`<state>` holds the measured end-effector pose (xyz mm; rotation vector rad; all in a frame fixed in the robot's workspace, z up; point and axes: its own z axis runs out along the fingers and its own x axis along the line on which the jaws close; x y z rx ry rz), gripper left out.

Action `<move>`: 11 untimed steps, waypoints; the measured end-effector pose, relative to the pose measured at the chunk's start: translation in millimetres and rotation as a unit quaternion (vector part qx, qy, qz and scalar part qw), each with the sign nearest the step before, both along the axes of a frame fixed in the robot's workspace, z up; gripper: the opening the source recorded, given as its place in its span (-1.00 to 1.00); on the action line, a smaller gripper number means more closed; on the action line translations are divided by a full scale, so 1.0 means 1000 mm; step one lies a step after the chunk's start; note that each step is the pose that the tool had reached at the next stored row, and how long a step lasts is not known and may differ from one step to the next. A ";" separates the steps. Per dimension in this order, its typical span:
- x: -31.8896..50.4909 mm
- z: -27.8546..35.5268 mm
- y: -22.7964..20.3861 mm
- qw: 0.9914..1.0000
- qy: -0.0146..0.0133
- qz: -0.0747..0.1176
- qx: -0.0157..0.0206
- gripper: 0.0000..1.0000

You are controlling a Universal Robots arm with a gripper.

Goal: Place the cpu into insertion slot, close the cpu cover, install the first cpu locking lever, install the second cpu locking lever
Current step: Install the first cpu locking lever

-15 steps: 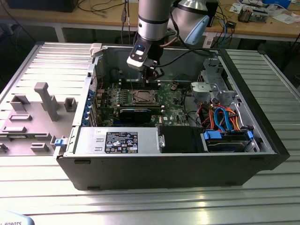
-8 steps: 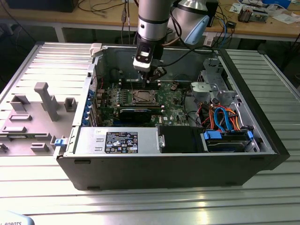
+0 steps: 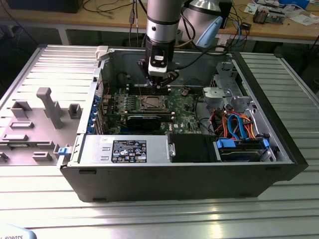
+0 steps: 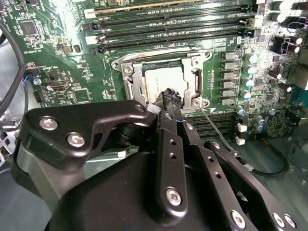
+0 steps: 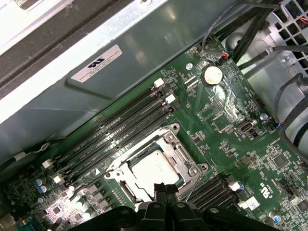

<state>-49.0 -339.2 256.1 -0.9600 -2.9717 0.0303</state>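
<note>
While the gripper (image 3: 158, 79) hangs inside the open computer case (image 3: 174, 179) on the table (image 3: 149, 221), its two fingers are pressed together. I see nothing held between them.

The cpu (image 4: 161, 79) lies right under the gripper tips. It sits flat in the insertion slot (image 5: 126, 188) on the green motherboard (image 5: 226, 120). So the first job looks done.

The cpu cover (image 4: 195, 72) is a shiny metal frame. It lies down flat around the cpu, and the grey top of the cpu shows through its square hole. So the second job looks done too.

The levers look like what is left. In the second wrist view a thin metal locking lever (image 4: 219, 137) sticks out from the corner of the slot, just beside the gripper tips. It points away from the slot and does not seem to be tucked down yet. I cannot tell for sure how the other lever sits.

I think the work is about half done. The chip is in and covered, but it is not locked.
</note>
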 end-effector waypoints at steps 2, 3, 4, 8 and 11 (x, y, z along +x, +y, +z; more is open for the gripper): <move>0.0000 0.0000 0.0000 1.000 0.000 0.000 0.000 -0.79; 0.0000 0.0000 0.0000 1.000 0.000 0.000 0.000 -0.79; 0.0000 0.0000 0.0000 1.000 0.000 0.000 0.000 -0.79; 0.0000 0.0000 0.0000 1.000 0.000 0.000 0.000 -0.79; -0.0001 0.0000 0.0000 1.000 0.000 0.000 0.000 -0.79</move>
